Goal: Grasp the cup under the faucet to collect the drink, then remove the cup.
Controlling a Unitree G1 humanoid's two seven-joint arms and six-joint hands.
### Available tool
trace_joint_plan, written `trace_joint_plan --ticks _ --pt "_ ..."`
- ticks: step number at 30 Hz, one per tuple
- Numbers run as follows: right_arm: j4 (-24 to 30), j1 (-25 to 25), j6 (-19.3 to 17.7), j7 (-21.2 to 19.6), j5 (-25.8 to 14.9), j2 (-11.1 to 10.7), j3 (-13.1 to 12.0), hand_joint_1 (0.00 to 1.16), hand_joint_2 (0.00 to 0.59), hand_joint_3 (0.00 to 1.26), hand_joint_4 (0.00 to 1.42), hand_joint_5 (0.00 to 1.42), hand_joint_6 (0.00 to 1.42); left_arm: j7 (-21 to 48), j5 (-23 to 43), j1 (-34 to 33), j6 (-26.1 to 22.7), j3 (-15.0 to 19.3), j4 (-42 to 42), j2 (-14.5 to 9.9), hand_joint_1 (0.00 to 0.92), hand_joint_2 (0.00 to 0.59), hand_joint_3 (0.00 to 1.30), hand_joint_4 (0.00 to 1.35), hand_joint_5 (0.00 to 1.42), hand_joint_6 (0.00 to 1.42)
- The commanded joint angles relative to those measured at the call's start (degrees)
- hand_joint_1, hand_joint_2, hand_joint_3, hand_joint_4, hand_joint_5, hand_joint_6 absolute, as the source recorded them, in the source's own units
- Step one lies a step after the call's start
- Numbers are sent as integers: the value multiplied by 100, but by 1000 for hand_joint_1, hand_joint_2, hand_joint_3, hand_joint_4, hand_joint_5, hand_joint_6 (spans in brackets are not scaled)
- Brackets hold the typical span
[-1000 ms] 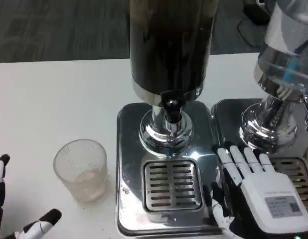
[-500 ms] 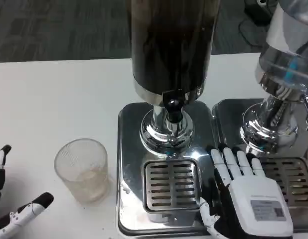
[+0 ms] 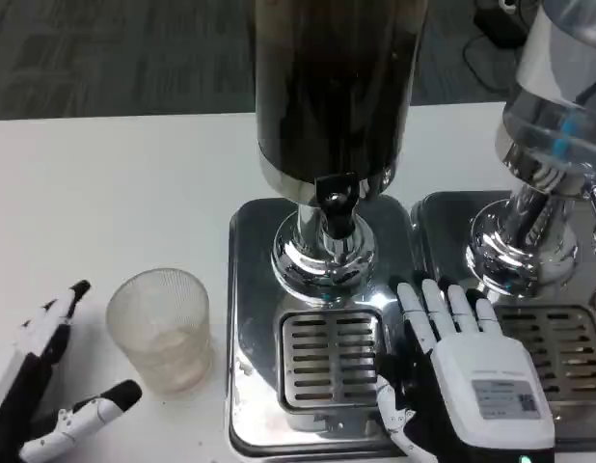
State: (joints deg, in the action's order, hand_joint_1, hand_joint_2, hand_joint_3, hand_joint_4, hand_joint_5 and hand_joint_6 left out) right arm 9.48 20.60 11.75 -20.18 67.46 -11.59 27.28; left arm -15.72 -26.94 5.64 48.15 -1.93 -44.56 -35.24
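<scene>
A clear ribbed cup (image 3: 159,328) stands upright on the white table, left of the dispenser's steel base (image 3: 250,289), not under the faucet (image 3: 335,198). The faucet hangs from a dark drink dispenser (image 3: 332,87) above a slotted drip grate (image 3: 331,358). My left hand (image 3: 42,391) is open at the lower left, fingers spread toward the cup but apart from it. My right hand (image 3: 462,371) lies open and flat, fingers extended, on the base just right of the grate, holding nothing.
A second dispenser (image 3: 558,96) with clear liquid stands at the right on its own steel base (image 3: 443,241) with a drip grate (image 3: 558,352). Bare white table (image 3: 105,193) stretches left and behind the cup. Dark carpet lies beyond the table's far edge.
My left hand has come down and rightward into view, closer to the cup. My right hand has shifted left toward the grate. The cup has stayed put.
</scene>
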Motion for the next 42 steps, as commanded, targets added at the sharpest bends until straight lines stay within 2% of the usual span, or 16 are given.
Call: trace_joint_plan --ticks 1,11,17,22,27,30,35,42 --pt "49 -31 37 5 -74 -43 -39 244 563 53 0 0 0 316 154 -218 96 -142 -131 -14 0 0 0 0 0 0" --pt "13 -60 101 15 -107 1 -19 241 563 59 0 0 0 494 349 -706 289 -310 -707 236 0 0 0 0 0 0" --pt "-10 -79 119 33 -121 2 -4 239 563 69 0 0 0 382 125 -906 392 -550 -775 216 3 1 0 0 0 0" --pt "-35 -92 141 9 -153 32 -8 238 563 75 0 0 0 26 -233 -1026 277 -699 -686 169 68 11 0 0 0 0" --pt "-26 -112 173 51 -179 28 10 238 563 82 0 0 0 -342 -431 -1047 287 -708 -711 190 113 18 0 0 0 0" --pt "20 -80 206 66 -168 28 11 237 563 87 0 0 0 -459 -385 -1091 382 -708 -820 287 163 33 0 0 0 0" --pt "81 -40 243 89 -164 29 12 234 552 101 0 0 0 -658 -271 -1077 586 -657 -938 414 172 36 0 0 0 0" --pt "252 27 282 200 -147 -18 -11 232 547 122 0 0 0 -639 -115 -1131 808 -655 -1196 612 230 55 0 0 74 0"
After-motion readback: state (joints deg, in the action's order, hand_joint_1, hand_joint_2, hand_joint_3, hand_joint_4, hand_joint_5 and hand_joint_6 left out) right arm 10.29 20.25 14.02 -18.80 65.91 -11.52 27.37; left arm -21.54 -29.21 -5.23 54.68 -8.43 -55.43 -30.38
